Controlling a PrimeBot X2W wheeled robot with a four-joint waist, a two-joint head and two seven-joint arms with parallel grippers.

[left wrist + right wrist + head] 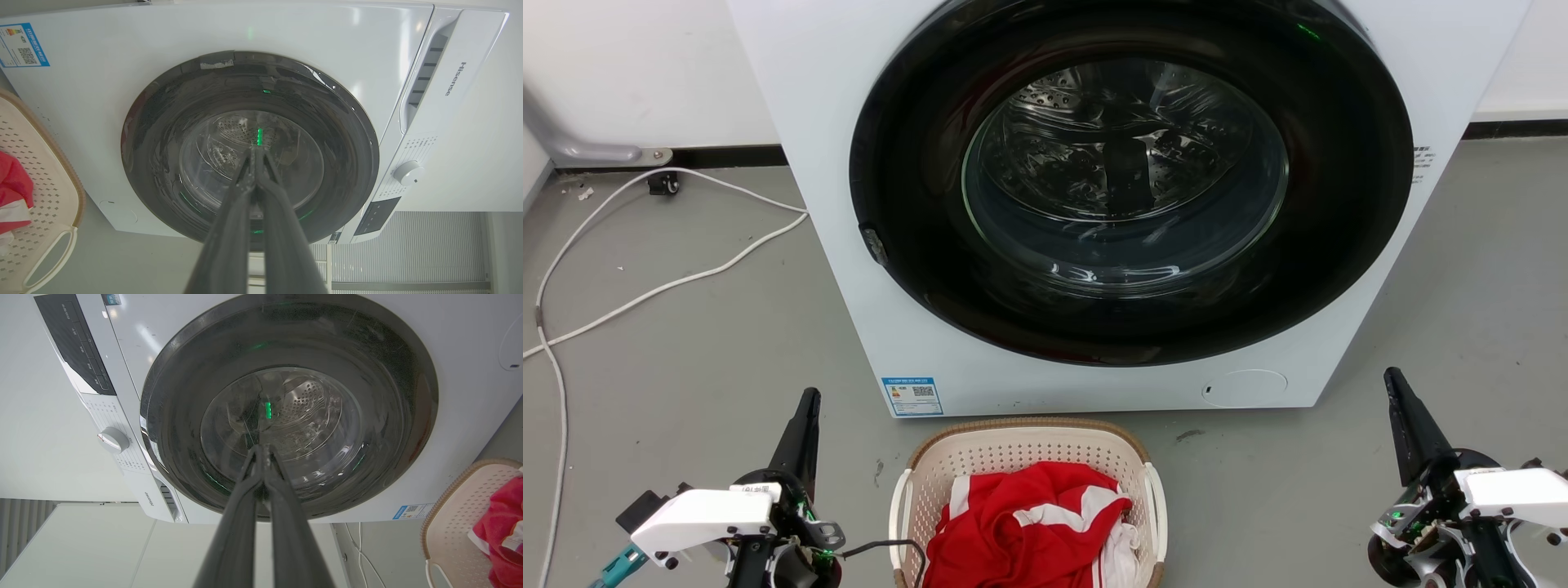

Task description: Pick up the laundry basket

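Observation:
The cream laundry basket [1013, 453] with a tan rim and white side handles stands on the floor just in front of the washer, holding red and white clothes [1025, 527]. Its wall shows at the left edge of the left wrist view [36, 171] and at the lower right of the right wrist view [457, 506]. My left gripper [809, 400] stands shut to the basket's left, well apart from it, fingertips together [255, 153]. Far off to the basket's right, my right gripper [1392, 380] is shut too, tips touching [261, 451]. Neither holds anything.
The white front-loading washer [849, 204] with its dark round door [1131, 180] stands close behind the basket. A white cable [645, 286] trails over the grey floor at the left. Bare floor lies on both sides of the basket.

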